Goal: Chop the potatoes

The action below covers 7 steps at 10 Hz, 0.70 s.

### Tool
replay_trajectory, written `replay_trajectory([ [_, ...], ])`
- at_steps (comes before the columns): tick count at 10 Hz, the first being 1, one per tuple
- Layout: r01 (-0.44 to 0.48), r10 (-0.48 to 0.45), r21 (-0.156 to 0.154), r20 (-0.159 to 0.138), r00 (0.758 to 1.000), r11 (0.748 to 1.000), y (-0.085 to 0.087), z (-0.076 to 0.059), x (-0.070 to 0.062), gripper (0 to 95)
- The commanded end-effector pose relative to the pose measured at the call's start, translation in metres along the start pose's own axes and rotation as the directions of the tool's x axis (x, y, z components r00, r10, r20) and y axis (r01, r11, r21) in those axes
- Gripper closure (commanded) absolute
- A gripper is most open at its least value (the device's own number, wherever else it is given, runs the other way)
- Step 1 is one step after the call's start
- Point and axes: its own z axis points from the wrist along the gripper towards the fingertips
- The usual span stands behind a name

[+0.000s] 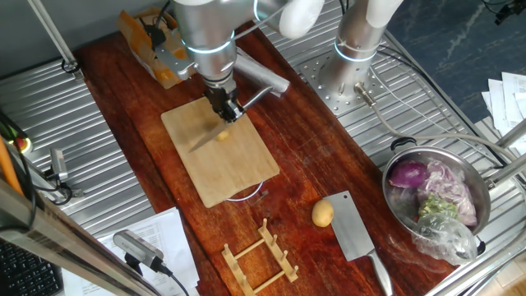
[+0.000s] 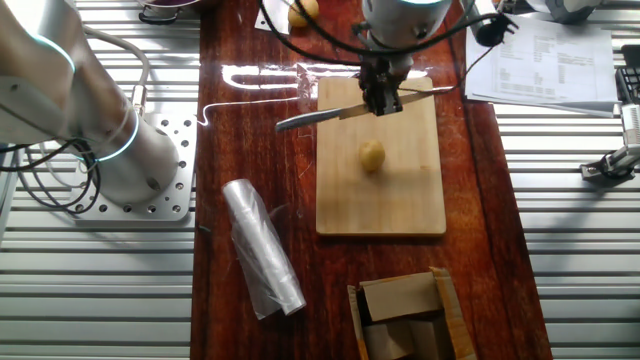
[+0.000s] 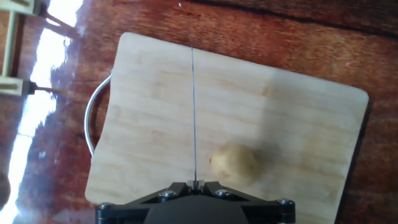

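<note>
From one fixed view, the gripper [image 1: 224, 107] hangs over the bamboo cutting board [image 1: 220, 156], pinching a knife [image 1: 234, 115] whose blade slants down to the left. A small potato [image 1: 223, 136] sits on the board just below the gripper. A second potato [image 1: 322, 214] lies off on the dark wooden tabletop [image 1: 304, 156], touching or just beside a cleaver [image 1: 355, 230]. A steel bowl [image 1: 394, 177] with purple onion stands to the right, and a wooden rack [image 1: 261, 255] sits near the front edge.

From the other fixed view, the gripper [image 2: 382, 98] clamps the knife [image 2: 345, 113] across the far end of the board [image 2: 380, 190], with the potato [image 2: 372, 155] clear of the blade, nearer the board's middle. A clear plastic roll [image 2: 262, 250] lies beside the board, and a cardboard box [image 2: 405, 315] stands below it.

In the hand view the blade [image 3: 193, 112] shows edge-on as a thin line down the board [image 3: 298, 124], held between the gripper [image 3: 196, 185] fingers. The potato [image 3: 234, 163] rests just right of the blade, close to it; I can't tell whether they touch.
</note>
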Motion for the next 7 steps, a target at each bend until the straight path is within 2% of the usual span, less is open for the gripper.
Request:
replay_trajectory([
  [1,-0.092,0.093,0.033,-0.025,0.995,0.995,-0.010,-0.001,0.003,95.0],
  [2,-0.079,0.080,0.033,-0.026,0.996,0.996,-0.026,-0.001,0.009,95.0],
  [4,-0.080,0.081,0.033,-0.020,0.997,0.996,-0.045,0.002,0.016,95.0],
  [7,-0.104,0.104,0.028,0.001,0.995,0.994,-0.045,0.002,0.016,95.0],
])
